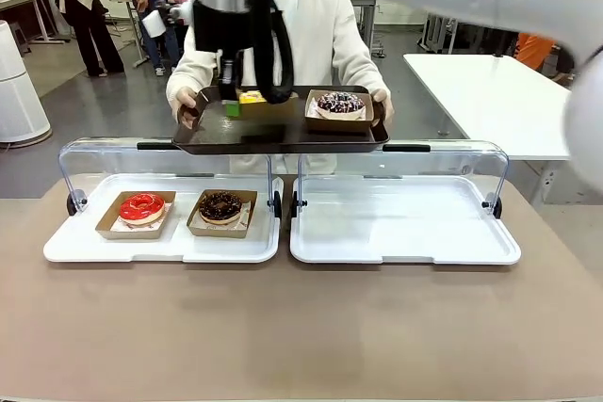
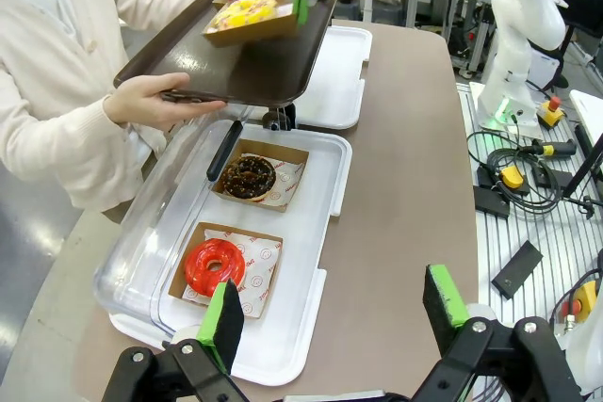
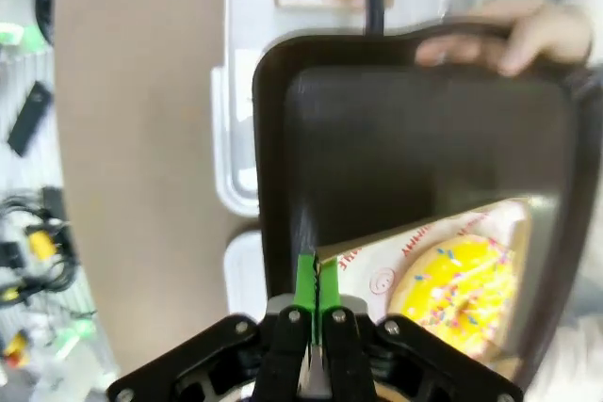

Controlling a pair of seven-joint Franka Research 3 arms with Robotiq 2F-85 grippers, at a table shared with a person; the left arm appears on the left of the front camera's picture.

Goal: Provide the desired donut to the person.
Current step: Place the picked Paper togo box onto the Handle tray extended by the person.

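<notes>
1. Left gripper [image 2: 330, 327]: jaws wide apart, nothing between them, off to the side of the left case [image 1: 162, 242].
2. Left case: a red donut [image 1: 141, 207] at left and a chocolate donut [image 1: 220, 206] beside it, each in a brown paper tray. The liner print is too small to read.
3. The person [image 1: 320, 35] holds a dark tray [image 1: 273, 134] in both hands above the cases.
4. Right gripper [image 3: 317, 281]: fingers pinched on the rim of the carton holding the yellow donut [image 3: 452, 294], which is held just above the tray. The liner lettering is blurred.
5. Sprinkled donut [image 1: 340, 103]: on the tray's right part.
6. Right case [image 1: 405, 233]: lid raised.
</notes>
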